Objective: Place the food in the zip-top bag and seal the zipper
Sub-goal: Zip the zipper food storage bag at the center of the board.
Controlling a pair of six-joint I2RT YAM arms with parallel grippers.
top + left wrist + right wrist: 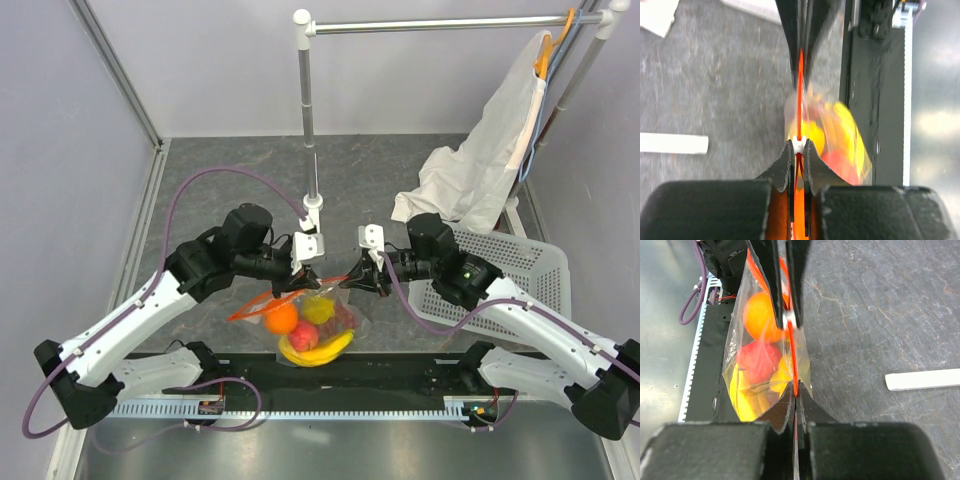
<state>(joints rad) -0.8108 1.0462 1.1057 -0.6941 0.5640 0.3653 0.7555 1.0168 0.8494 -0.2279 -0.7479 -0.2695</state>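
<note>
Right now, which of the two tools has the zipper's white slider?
The left tool: the white slider sits in its grip, while the right tool pinches only the bare red zipper at the other end.

Dark grey, stone-textured counter (380,170). On it lie a white mesh basket (520,265) at the right edge, the lower folds of a white cloth bag (470,185) just beside the basket, and a flat white strip (922,380). A metal post (311,150) rises at centre. The zip-top bag (312,325) is near the front edge; contact with the counter cannot be told.
</note>
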